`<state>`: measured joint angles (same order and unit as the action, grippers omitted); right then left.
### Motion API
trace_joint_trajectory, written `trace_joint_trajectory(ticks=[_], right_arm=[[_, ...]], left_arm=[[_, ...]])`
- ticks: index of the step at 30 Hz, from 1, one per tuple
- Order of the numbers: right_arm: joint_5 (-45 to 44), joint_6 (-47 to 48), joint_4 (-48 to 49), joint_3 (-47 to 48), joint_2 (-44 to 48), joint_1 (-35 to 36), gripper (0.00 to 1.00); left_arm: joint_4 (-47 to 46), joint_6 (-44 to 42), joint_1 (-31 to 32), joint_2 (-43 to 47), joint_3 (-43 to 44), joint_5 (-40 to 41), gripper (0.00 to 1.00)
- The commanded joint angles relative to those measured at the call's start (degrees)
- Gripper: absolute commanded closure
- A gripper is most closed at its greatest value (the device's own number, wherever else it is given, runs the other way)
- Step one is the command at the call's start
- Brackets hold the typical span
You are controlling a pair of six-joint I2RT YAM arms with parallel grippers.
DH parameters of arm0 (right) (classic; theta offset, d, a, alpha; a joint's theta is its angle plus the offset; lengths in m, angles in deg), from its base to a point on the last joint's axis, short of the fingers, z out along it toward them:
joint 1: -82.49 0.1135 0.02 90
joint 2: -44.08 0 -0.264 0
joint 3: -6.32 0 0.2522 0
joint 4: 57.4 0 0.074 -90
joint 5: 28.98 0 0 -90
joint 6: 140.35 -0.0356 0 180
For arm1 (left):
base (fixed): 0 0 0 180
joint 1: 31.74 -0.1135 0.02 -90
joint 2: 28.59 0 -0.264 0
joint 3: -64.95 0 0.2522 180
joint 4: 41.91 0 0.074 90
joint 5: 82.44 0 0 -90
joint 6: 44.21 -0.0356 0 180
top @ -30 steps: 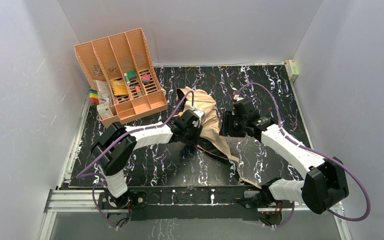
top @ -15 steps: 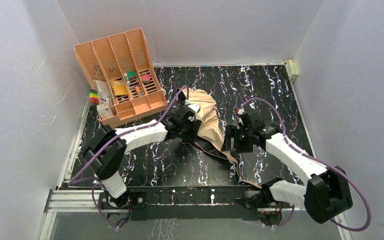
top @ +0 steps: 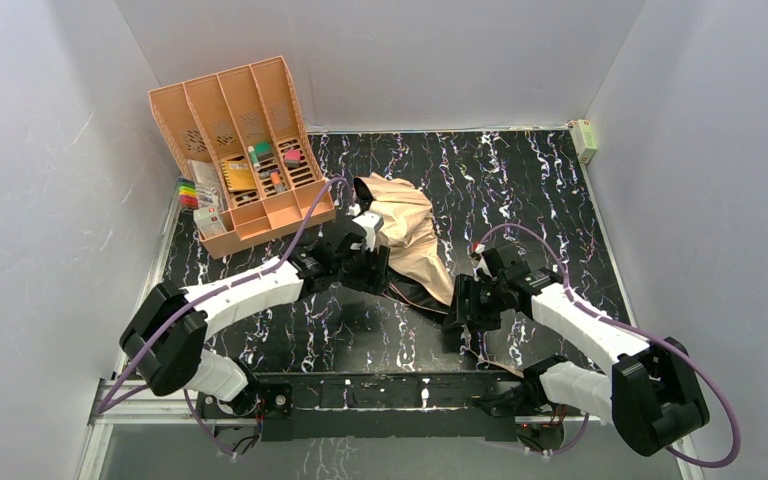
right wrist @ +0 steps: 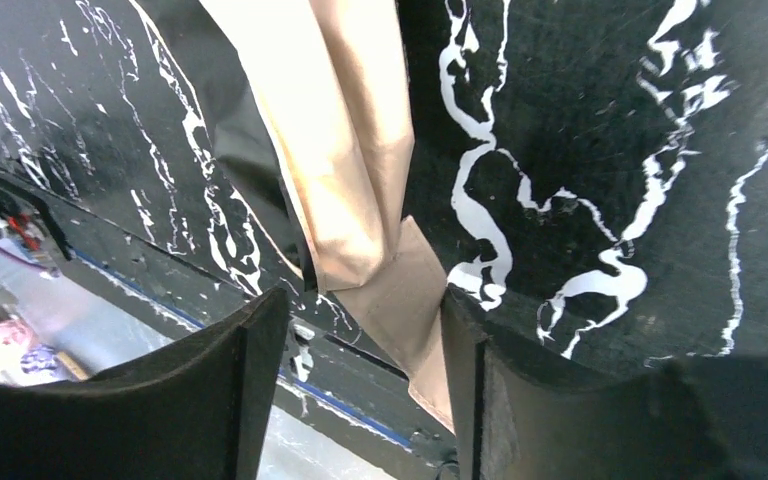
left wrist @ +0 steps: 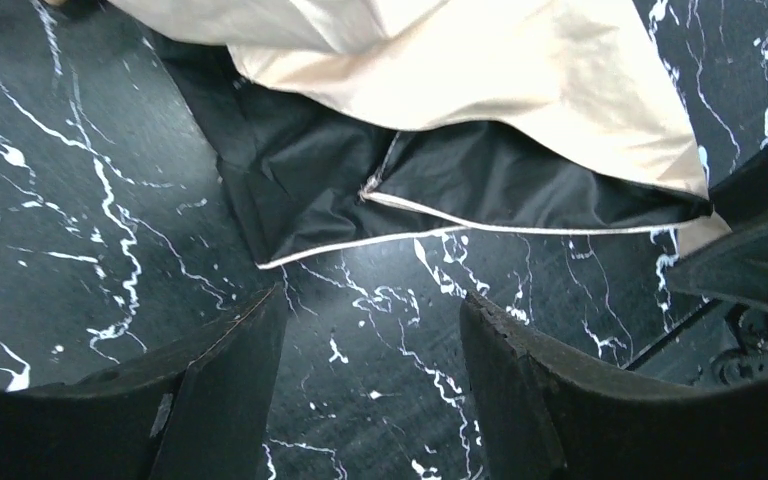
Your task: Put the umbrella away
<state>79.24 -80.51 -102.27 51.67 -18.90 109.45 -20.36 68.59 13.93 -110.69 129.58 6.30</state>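
Fingers (left wrist: 220, 390) of the left end effector (left wrist: 375, 300) stand well apart with nothing between them, hovering over bare marbled tabletop (left wrist: 80, 230). Just ahead lies the umbrella (left wrist: 520, 90), its dark lining showing under the pale peach cloth. Over to the right end effector (right wrist: 365, 300): also spread wide, and a flat peach strip (right wrist: 400, 290) of the umbrella runs between its fingers. The strip brushes one finger but is not pinched. From above, the umbrella (top: 410, 235) sprawls loose and crumpled mid-tabletop. The left end effector (top: 365, 268) is at its left edge and the right end effector (top: 460, 315) is near its trailing tail by the front edge. The peach organizer (top: 270, 212) stands at the back left, close beside the umbrella.
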Motion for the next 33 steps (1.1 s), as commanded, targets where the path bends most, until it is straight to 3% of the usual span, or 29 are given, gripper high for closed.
trace_joint_trajectory(ticks=[1, 8, 13, 22, 28, 33], right_arm=[[4.15, -1.52, 4.16, -2.57, 1.90, 0.04, 0.45], [5.54, -8.04, 7.38, -1.85, 6.99, 4.35, 1.00], [4.39, -14.26, 13.36, 3.14, 5.79, 12.12, 1.00], [-4.41, -12.89, 11.76, 25.57, -8.60, 28.09, 1.00], [-15.34, -5.20, 2.72, 38.57, -13.32, 27.53, 1.00], [-13.02, 3.53, -1.55, 49.03, -20.37, 19.99, 1.00]], left_arm=[[-1.68, 2.58, -0.05, 4.26, -2.54, -6.20, 0.37], [-4.20, 6.04, -0.05, 9.45, -7.61, -11.73, 0.37], [-5.77, 8.17, -0.09, 14.00, -11.25, -14.40, 0.37], [-1.68, 9.71, -0.07, 23.62, -14.19, -9.78, 0.37], [1.03, 10.36, -0.05, 28.13, -15.33, -6.19, 0.37], [2.41, 10.50, -0.05, 28.91, -15.36, -3.36, 0.37]])
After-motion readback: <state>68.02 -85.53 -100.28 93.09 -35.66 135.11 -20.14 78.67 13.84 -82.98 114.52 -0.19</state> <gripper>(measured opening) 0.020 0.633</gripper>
